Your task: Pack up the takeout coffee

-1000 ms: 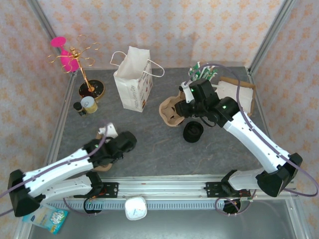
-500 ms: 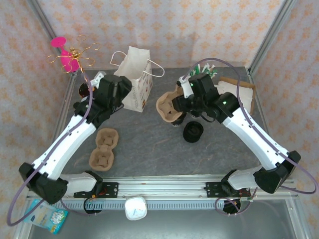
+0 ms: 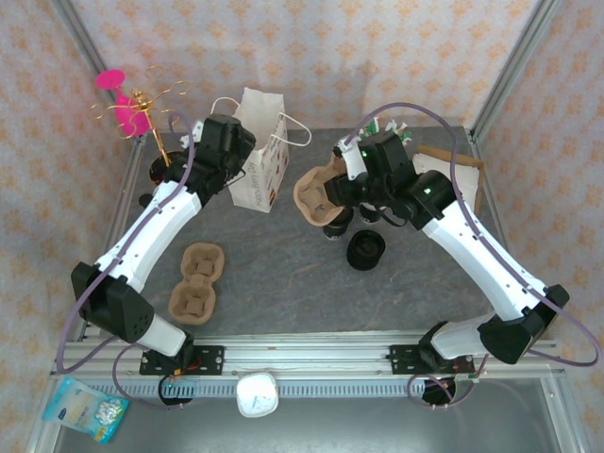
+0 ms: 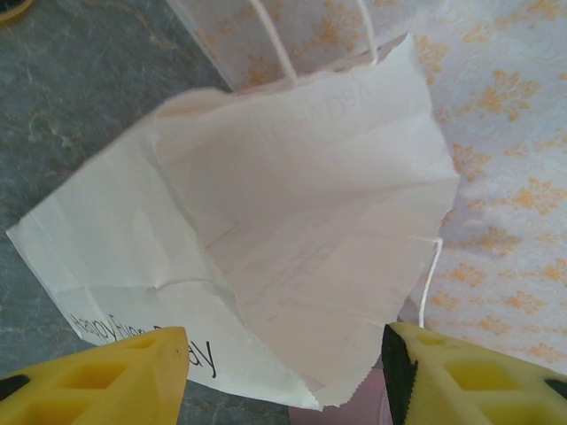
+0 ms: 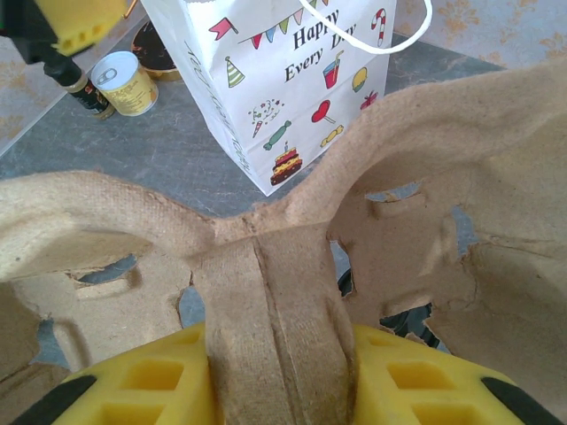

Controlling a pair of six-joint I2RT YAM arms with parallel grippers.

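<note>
Front left: spare carrier (image 3: 195, 281) lies flat on bench (image 3: 283, 283). Left end effector (image 4: 279, 359) spread wide, holding nothing, poised over open mouth of white paper bag (image 3: 257, 168) standing upright at back. Right of bag, right end effector (image 5: 279, 372) pinches middle ridge of cup carrier (image 3: 316, 193), which is tilted. Small black coffee cup (image 3: 337, 229) stands on bench just at carrier's near edge, partly hidden. Round black lid sits beside it.
</note>
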